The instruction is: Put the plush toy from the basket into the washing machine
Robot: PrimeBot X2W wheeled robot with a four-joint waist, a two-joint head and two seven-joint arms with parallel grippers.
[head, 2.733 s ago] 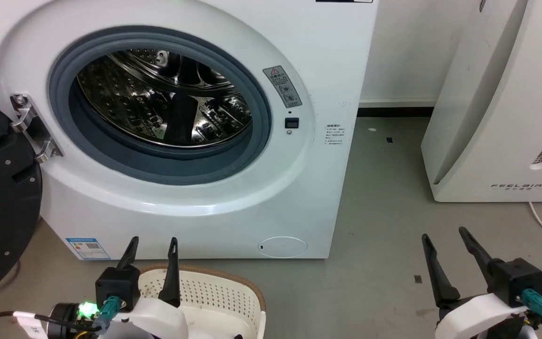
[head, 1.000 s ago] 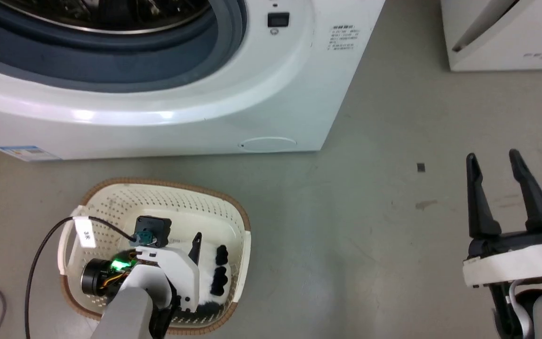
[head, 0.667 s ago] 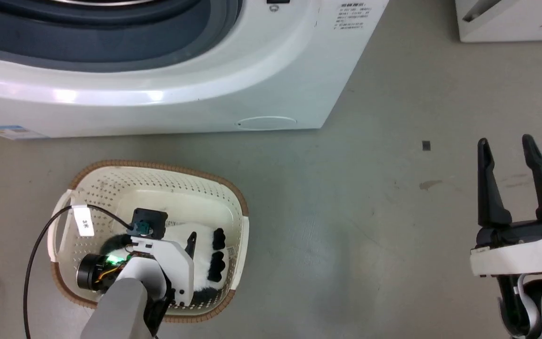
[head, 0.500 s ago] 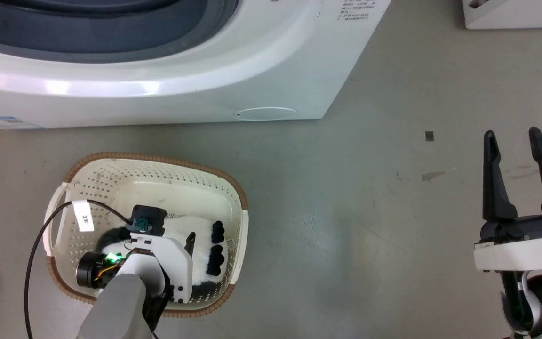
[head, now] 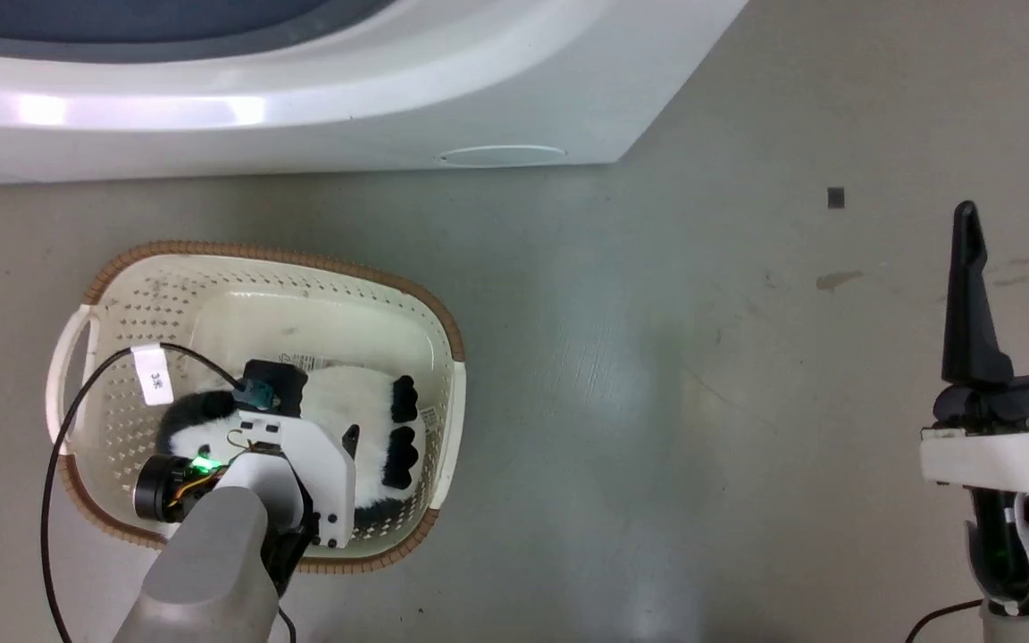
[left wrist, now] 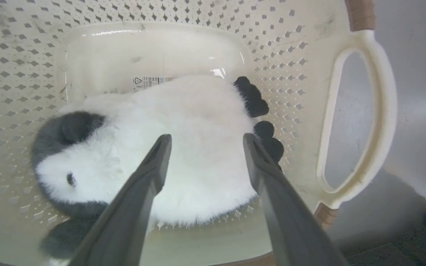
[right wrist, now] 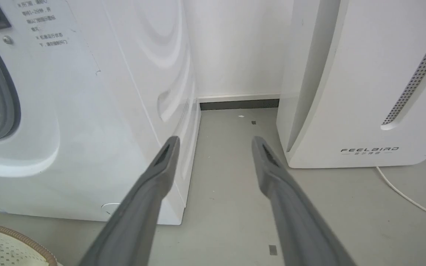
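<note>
Left gripper (left wrist: 206, 136) hangs right over the panda (left wrist: 183, 107), fingers spread wide, nothing held. Panda lies in the basket (left wrist: 368, 111), head to the wrist view's left, black feet to the right, and the finger gap runs along that length over the white body, so a squeeze looks set to bunch fur rather than span it. Right gripper (head: 1011, 205), open and empty, sits well apart; washer (head: 300, 107) is just beyond the basket

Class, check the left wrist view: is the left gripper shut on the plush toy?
No, the left gripper is open, its jaws well apart over the plush toy's white body.
</note>
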